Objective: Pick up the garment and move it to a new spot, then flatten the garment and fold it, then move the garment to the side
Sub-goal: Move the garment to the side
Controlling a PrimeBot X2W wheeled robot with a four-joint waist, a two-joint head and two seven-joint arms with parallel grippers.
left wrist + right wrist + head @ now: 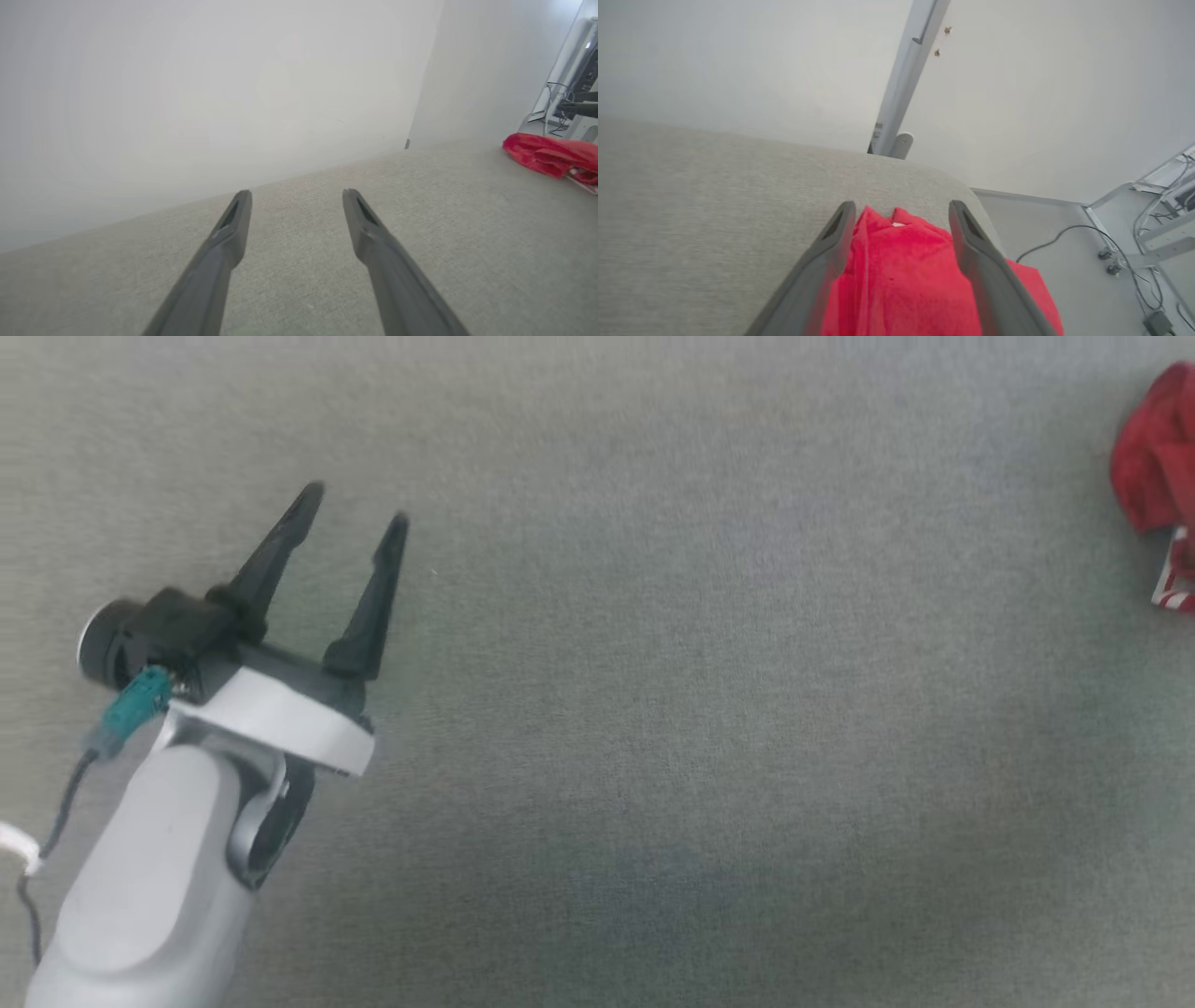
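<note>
The garment (1153, 457) is a bright red, crumpled heap with a bit of white-and-red stripe trim, at the far right edge of the head view. In the left wrist view the garment (542, 154) lies far off to the right. My right gripper (901, 205) is open, its two fingers standing wide on either side of the garment (901, 270), which bunches up between and below them near the table's rounded corner. My left gripper (357, 504) is open over bare cloth at the lower left, far from the garment, and nothing lies between the fingers of the left gripper (295, 193).
The table (653, 709) is covered in grey-beige fabric. Its rounded corner (952, 186) ends just past the garment, with floor and a loose cable (1064, 233) beyond. A grey metal post (906, 84) rises behind the table's far edge against a pale wall.
</note>
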